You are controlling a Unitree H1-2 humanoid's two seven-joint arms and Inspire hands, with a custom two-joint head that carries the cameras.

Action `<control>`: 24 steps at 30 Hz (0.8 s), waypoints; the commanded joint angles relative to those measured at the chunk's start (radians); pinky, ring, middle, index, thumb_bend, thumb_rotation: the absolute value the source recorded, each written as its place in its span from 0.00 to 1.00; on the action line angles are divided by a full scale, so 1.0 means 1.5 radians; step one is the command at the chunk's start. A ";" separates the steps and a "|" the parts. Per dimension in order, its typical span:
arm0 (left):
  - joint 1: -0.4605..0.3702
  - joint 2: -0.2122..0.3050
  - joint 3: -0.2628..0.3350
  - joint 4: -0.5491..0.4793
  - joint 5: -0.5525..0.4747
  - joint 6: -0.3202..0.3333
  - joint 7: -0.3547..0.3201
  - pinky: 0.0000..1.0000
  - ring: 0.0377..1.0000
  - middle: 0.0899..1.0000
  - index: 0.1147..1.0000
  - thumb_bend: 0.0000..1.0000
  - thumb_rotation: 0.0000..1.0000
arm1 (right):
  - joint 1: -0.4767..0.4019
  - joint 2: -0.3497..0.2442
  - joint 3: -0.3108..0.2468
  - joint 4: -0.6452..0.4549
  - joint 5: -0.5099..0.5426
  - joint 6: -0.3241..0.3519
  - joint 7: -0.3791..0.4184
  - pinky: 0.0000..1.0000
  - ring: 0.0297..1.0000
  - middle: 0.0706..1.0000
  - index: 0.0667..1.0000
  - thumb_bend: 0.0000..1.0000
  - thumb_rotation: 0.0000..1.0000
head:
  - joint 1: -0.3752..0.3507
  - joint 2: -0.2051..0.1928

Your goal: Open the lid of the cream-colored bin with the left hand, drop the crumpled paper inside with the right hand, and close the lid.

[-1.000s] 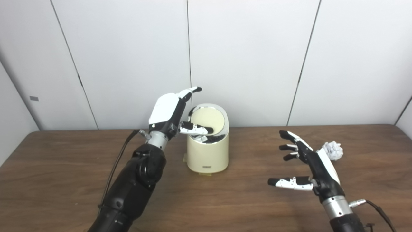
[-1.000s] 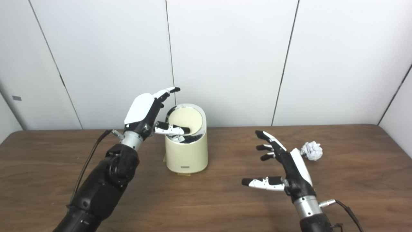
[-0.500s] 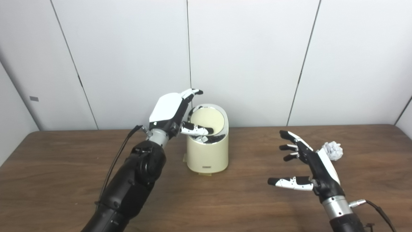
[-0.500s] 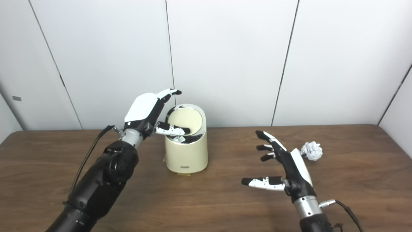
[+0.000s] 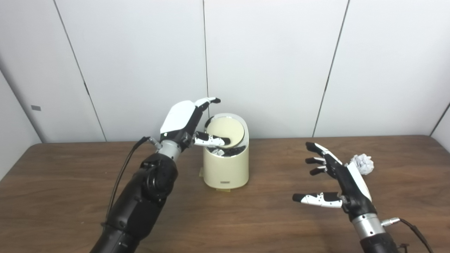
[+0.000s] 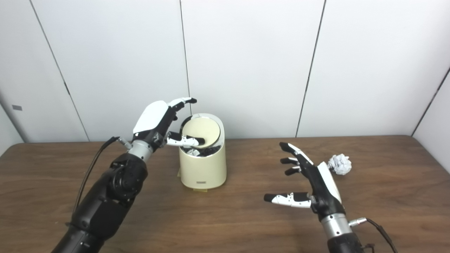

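Observation:
The cream-colored bin [image 5: 226,170] stands on the table at centre back. Its round lid [image 5: 225,130] is tilted inside a chrome ring, with a dark gap below it. My left hand [image 5: 182,119] is at the bin's upper left, open, its thumb lying across the lower part of the lid and its fingers [image 5: 210,101] stretched out above the rim. The crumpled paper [image 5: 363,164] lies on the table at the right. My right hand [image 5: 346,181] hovers open just in front and left of the paper, fingers spread, holding nothing.
The brown wooden table [image 5: 70,182] runs back to a white panelled wall [image 5: 274,63] close behind the bin. Cables trail from both wrists, one beside the left forearm [image 5: 121,179] and one at the lower right [image 5: 415,230].
My left hand and forearm have drawn slightly left with the thumb still on the lid, and the lid has tilted a little further. The right hand and the paper have not moved.

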 commanded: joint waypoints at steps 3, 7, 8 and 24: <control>-0.026 -0.022 0.055 -0.008 -0.067 -0.063 0.060 0.72 0.83 0.84 0.83 0.67 0.27 | -0.024 -0.008 -0.005 -0.004 0.003 -0.021 -0.011 0.59 0.74 0.85 0.83 0.79 0.13 | 0.001 -0.001; -0.026 -0.033 0.090 0.002 -0.119 -0.126 0.082 0.71 0.83 0.84 0.84 0.64 0.28 | -0.024 -0.008 -0.006 0.001 0.009 -0.025 -0.009 0.59 0.74 0.85 0.83 0.80 0.14 | 0.002 -0.001; -0.025 -0.035 0.099 0.000 -0.137 -0.131 0.077 0.72 0.83 0.84 0.85 0.64 0.28 | -0.024 -0.009 -0.006 0.000 0.009 -0.024 -0.009 0.59 0.74 0.85 0.83 0.80 0.14 | 0.002 -0.002; 0.160 -0.010 0.180 -0.137 -0.366 -0.121 -0.055 0.77 0.85 0.86 0.88 0.76 0.44 | -0.030 -0.017 -0.015 -0.002 0.024 -0.019 -0.003 0.65 0.77 0.87 0.85 0.80 0.12 | 0.004 0.000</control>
